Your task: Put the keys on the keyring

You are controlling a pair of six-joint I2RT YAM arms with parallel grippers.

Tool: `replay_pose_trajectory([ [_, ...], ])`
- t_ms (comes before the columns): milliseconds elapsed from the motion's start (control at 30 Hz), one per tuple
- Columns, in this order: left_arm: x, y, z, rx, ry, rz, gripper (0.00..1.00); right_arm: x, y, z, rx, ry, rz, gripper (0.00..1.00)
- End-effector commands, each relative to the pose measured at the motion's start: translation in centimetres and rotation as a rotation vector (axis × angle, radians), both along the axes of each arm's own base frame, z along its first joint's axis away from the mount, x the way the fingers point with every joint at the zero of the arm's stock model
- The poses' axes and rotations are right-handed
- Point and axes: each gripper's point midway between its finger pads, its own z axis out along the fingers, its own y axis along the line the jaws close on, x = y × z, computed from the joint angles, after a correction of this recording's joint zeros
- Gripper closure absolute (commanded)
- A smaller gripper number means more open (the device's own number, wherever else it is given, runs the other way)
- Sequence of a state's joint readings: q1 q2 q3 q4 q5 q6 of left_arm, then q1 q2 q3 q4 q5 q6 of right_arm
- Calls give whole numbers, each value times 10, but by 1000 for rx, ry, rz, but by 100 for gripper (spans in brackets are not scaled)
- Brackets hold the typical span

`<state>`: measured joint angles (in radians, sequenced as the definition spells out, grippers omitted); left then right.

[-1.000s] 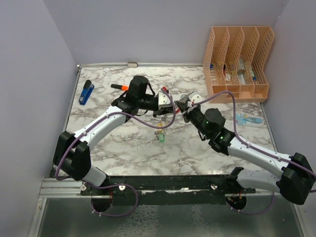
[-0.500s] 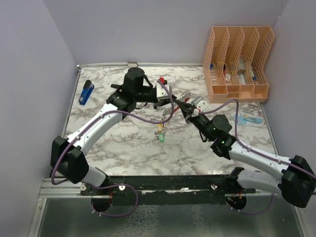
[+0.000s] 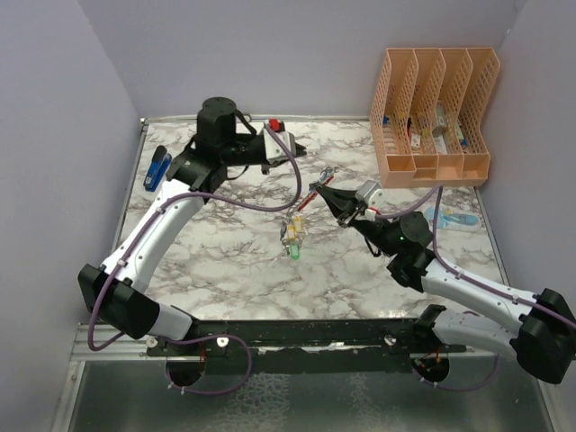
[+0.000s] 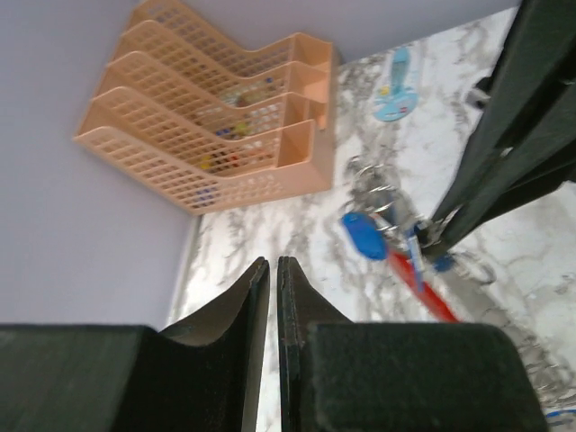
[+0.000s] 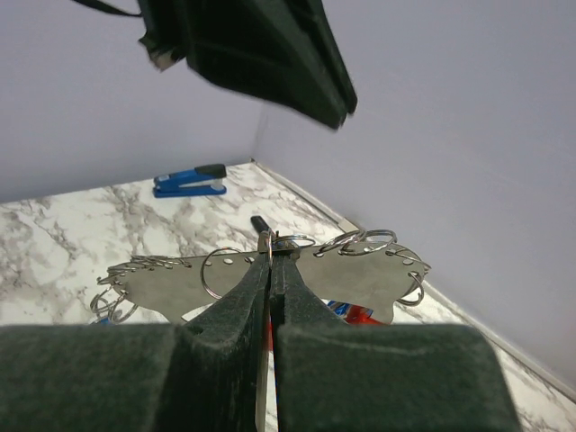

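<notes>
At back right, orange rack with small items, right fingers clamping keyring, left fingers nearly together

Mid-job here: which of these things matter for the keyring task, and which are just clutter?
Job: keys, keyring, right pincer holding the keyring.
Clutter: blue stapler, orange file rack, light-blue item near the rack.

Lab test cell (office props); marble tabletop; file organiser.

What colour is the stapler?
The stapler is blue with a black end, clearest in the right wrist view.
</notes>
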<state>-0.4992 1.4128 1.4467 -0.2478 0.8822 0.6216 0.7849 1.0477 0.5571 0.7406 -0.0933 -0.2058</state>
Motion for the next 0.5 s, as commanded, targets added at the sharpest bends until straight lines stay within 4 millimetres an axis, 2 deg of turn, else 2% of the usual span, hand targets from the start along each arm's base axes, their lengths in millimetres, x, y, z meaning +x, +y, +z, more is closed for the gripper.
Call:
replay_pose_trajectory([
  [0,11,39,36,41,-27,101,88,-17,-2,39,122,-74,72,99],
  [100,11,49,37,82,54,149,89,-17,7,39,139,-34,117,99],
  [267,-19,49,25,27,172,110,89,-11,24,34,182,48,173,99],
  [367,-35,48,10,8,203,64,89,-9,37,35,187,96,218,99],
  [467,-36,51,-11,43,190,67,90,-6,48,33,195,147,252,99],
])
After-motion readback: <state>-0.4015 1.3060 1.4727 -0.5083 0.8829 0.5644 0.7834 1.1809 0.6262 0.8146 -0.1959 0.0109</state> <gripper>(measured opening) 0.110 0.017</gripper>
